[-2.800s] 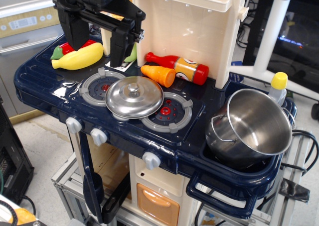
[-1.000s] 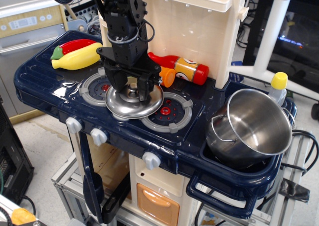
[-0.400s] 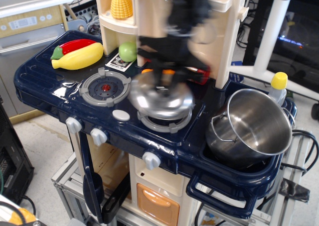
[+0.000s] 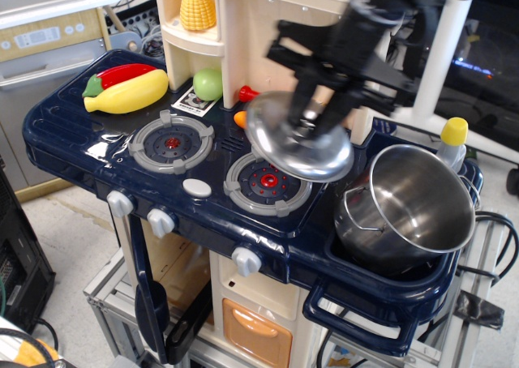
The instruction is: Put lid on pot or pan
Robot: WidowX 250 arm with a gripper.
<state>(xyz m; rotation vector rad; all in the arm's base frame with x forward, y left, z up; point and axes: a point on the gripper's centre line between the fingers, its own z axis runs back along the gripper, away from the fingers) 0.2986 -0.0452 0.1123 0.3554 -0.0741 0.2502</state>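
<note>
Arm reaching down-left, blurred; tool (image 4: 310, 118) clamped on lid (image 4: 298, 139), tilted, airborne beside pot (image 4: 409, 206).

- Black arm entering from top right, reaching down and leftward, blurred by motion.
- Gripper (image 4: 312, 113) pointing down, wrist tilted so the fingers lean toward lower left.
- Fingers (image 4: 302, 109) closed onto the knob area of the lid (image 4: 297, 138), holding it in the air, tilted.
- Exact finger contact smeared by blur; grip judged from the lid hanging under the gripper.
- Upper arm links dark and bulky, partly cut off by the top edge.
</note>
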